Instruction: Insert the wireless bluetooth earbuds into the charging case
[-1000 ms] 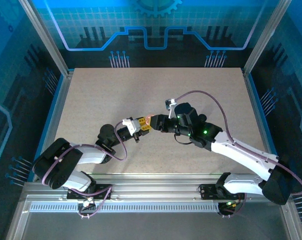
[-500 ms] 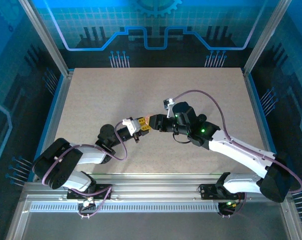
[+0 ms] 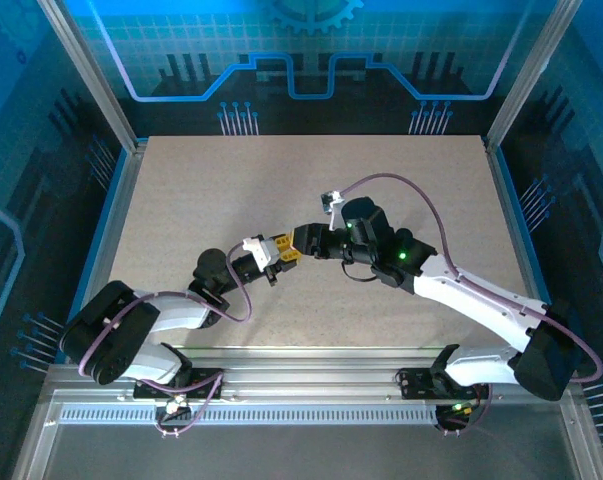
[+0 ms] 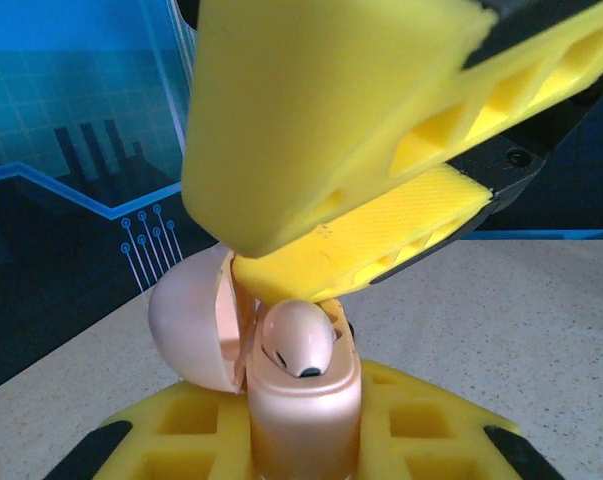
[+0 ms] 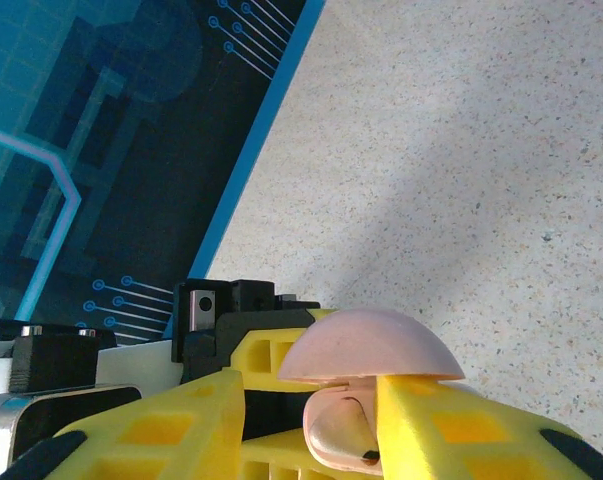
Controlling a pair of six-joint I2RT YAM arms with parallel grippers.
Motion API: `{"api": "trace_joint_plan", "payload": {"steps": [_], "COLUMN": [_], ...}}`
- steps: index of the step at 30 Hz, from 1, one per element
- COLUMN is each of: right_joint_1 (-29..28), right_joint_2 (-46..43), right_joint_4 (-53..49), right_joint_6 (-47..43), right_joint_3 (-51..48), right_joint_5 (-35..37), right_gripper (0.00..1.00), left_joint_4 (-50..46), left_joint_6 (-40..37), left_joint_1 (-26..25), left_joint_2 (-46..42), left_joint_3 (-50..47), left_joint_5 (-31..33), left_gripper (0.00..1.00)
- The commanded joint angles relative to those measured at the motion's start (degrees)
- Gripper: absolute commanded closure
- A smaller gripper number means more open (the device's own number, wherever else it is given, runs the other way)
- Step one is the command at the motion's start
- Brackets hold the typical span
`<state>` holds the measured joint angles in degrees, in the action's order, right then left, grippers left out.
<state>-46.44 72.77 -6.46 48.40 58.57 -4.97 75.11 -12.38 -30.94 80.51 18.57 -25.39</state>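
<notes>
The pale pink charging case (image 4: pixel 301 420) stands upright between the yellow fingers of my left gripper (image 4: pixel 303 452), which is shut on it. Its round lid (image 4: pixel 191 330) hangs open to the left. One whitish-pink earbud (image 4: pixel 296 340) with a dark tip sits in the case's well. From above, a yellow finger (image 4: pixel 361 240) of my right gripper touches the top of that earbud. In the right wrist view the lid (image 5: pixel 371 350) and earbud (image 5: pixel 346 430) lie between the parted fingers of my right gripper (image 5: pixel 306 432). The two grippers, left (image 3: pixel 281 252) and right (image 3: pixel 303 240), meet mid-table.
The speckled beige tabletop (image 3: pixel 381 180) stretches around both arms. Blue panel walls and an aluminium frame (image 3: pixel 121 150) close it in on the left, back and right. The right arm's purple cable (image 3: pixel 421 200) loops above its wrist.
The right arm has shifted a little to the left, bringing its fingers closer over the case held by the left gripper. The left arm has hardly moved.
</notes>
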Motion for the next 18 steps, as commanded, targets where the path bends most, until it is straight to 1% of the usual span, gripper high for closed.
{"api": "trace_joint_plan", "payload": {"steps": [1, 5, 10, 15, 18], "right_joint_1": [0.62, 0.73, 2.67, 5.30, 7.08], "right_joint_2": [-0.06, -1.98, -2.49, 0.05, 1.68], "right_joint_4": [-0.86, -3.39, -12.27, -22.16, -25.82], "right_joint_6": [-1.70, -3.16, -6.08, -10.95, -12.50], "right_joint_3": [1.70, 1.85, 5.13, 10.89, 12.89], "right_joint_5": [-0.20, 1.47, 2.86, 3.17, 2.31], "right_gripper": [0.61, 0.61, 0.61, 0.62, 0.62], "left_joint_4": [0.30, 0.57, -0.31, -1.19, -1.02], "left_joint_6": [0.11, 1.60, 2.66, 4.03, 4.84], "left_joint_1": [-0.50, -0.44, -0.44, -0.44, -0.39], "left_joint_2": [-1.41, -1.41, -1.92, -1.68, -1.34], "left_joint_3": [-0.33, -0.87, -1.78, -2.18, -2.05], "left_joint_5": [-0.71, 4.10, 8.58, 10.68, 11.49], "left_gripper": [0.84, 0.84, 0.84, 0.85, 0.85]}}
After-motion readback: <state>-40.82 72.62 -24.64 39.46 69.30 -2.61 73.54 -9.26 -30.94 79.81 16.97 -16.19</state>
